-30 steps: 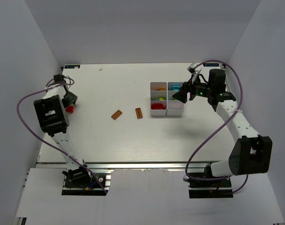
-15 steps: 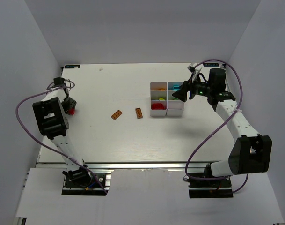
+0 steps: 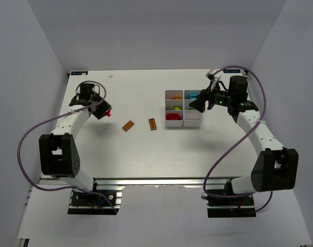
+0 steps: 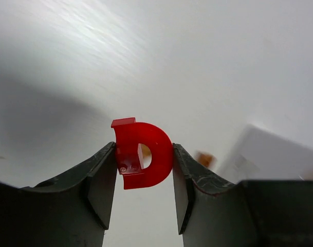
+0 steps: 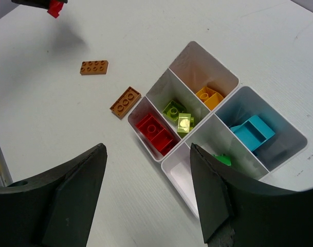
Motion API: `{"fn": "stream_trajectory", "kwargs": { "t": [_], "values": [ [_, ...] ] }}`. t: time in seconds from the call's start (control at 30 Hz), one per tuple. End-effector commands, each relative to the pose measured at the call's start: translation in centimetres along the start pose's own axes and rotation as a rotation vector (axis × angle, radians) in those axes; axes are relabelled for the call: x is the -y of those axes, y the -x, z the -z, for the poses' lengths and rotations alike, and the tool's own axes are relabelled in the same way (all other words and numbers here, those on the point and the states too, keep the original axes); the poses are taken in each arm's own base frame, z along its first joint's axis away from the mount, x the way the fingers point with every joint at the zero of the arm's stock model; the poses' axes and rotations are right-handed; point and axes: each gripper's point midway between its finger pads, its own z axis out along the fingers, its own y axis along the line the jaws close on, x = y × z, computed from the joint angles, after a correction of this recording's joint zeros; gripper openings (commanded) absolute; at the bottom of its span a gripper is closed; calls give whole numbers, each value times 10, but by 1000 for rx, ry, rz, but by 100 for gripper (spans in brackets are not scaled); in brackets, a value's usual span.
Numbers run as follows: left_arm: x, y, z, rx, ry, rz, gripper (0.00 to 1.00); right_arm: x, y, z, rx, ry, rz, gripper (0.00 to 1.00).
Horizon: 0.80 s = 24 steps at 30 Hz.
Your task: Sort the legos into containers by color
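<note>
**Red arch piece clamped in left gripper; tray holds five colours**

1. Left arm. The left gripper (image 4: 144, 160) has one finger (image 4: 100, 188) pressed against the flat base and the other against the rounded side of a red arch piece (image 4: 157, 149), a D-shaped lego with a hole through it. The piece is held upright between the fingertips, raised off the table (image 3: 135, 149) in its left half, well apart from the tray.

2. Right arm. The right gripper (image 5: 147, 154) has its jaws spread wide with nothing between them. It hangs above the right edge of the tray (image 3: 191, 121).

3. Tray contents, from the overhead view:
   - Left column: orange piece (image 5: 209, 96) at the far end, lime pieces (image 5: 178, 116) in the middle, red brick (image 5: 157, 133) at the near end.
   - Right column: teal brick (image 5: 253, 130) at the far end, green piece (image 5: 222, 160) in the middle.

4. Loose items. Two brown bricks (image 3: 128, 126) lie flat on the table, left of the tray. One (image 3: 153, 124) is near the tray's near-left corner; the other lies further left.
</note>
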Motion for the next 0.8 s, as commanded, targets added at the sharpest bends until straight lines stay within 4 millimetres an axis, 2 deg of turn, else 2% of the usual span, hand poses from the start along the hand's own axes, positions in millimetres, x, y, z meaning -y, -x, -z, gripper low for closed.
{"fn": "stream_trajectory", "kwargs": {
  "t": [0.0,0.03,0.07,0.13,0.17,0.23,0.27,0.33,0.4,0.47,0.5,0.53,0.57,0.6,0.7,0.73,0.77],
  "values": [
    [80,-42,45,-50,-295,-13,24,-6,20,5,48,7,45,71],
    [89,-50,49,-56,-321,-17,24,-7,22,5,50,5,47,71],
    [105,-72,57,-101,-369,-49,23,-6,23,5,51,2,48,71],
    [126,-90,66,-128,-425,-66,23,-5,23,6,53,-7,47,71],
    [140,-112,71,-168,-455,-105,23,-5,23,7,54,-10,44,71],
    [163,-124,80,-183,-496,-148,23,-6,24,7,58,-11,43,71],
    [170,-142,76,-208,-491,-183,24,-7,24,7,58,-11,38,71],
    [186,-149,80,-203,-511,-215,24,-8,24,8,60,-11,36,71],
    [191,-164,72,-205,-486,-248,25,-10,25,10,63,-11,39,71],
    [207,-173,86,-207,-530,-271,25,-11,24,11,63,-15,41,71],
    [205,-182,67,-209,-483,-277,25,-12,24,12,62,-16,43,71],
    [207,-186,65,-210,-475,-286,25,-12,21,12,58,-17,39,71],
    [218,-194,71,-211,-492,-301,26,-12,23,13,61,-21,44,71],
    [213,-200,59,-208,-440,-310,26,-13,23,14,62,-21,45,71],
    [219,-209,56,-189,-373,-292,26,-13,22,15,63,-25,46,71],
    [216,-211,46,-174,-326,-280,26,-13,22,15,62,-27,45,71],
    [219,-218,47,-178,-324,-274,26,-13,21,15,62,-27,45,71]
  ]
}}
